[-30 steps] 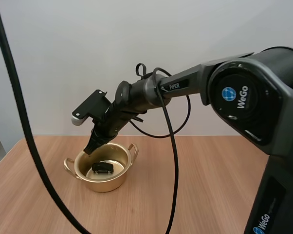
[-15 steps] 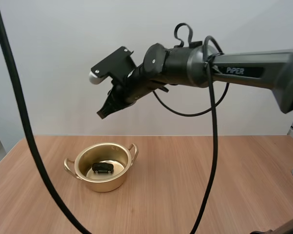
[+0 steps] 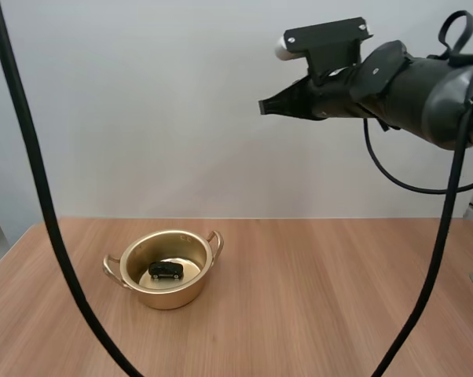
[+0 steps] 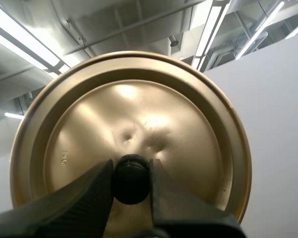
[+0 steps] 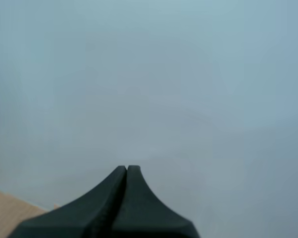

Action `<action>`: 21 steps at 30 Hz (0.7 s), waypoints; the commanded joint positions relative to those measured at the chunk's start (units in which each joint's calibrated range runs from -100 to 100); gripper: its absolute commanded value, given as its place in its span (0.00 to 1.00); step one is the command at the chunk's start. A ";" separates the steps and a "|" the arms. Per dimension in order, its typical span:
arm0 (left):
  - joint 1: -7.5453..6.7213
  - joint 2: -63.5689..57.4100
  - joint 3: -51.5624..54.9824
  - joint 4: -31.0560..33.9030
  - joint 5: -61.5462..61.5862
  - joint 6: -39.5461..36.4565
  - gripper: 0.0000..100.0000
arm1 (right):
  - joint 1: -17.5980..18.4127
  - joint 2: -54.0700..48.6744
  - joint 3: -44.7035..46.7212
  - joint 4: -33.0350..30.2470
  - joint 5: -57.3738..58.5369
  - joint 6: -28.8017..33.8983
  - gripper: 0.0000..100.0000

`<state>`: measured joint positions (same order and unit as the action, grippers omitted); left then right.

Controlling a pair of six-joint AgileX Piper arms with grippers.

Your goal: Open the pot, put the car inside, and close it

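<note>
Wooden tabletop [image 3: 323, 298] holds an open pot [image 3: 170, 297] with a car [image 3: 166, 270] inside. Left gripper [image 4: 130, 181] clamps the lid [image 4: 188, 124] by its knob [image 4: 130, 171]; right gripper [image 3: 265, 105], high up, is closed empty.

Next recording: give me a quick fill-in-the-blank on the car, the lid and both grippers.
1. The car lies ____ the pot.
2. The left gripper holds the lid by its black ____.
3. The right gripper, holding nothing above the table, is ____.
Missing: inside; knob; shut.

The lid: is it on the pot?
No, the pot stands open with the car inside, and the left claw holds the lid by its knob.
</note>
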<state>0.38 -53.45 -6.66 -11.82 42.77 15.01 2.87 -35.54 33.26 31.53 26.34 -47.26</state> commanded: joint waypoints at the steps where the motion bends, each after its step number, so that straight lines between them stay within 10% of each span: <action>1: 0.03 -0.01 0.41 -0.20 9.79 -2.76 0.00 | -7.68 -9.59 12.72 1.19 -14.11 -2.32 0.00; 21: 0.03 -0.01 23.09 5.44 24.43 -2.99 0.00 | -7.68 -29.24 29.67 1.19 -13.68 -2.30 0.00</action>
<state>0.38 -53.45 14.81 -7.38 67.38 11.98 -4.78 -64.44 62.96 32.72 12.68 -49.63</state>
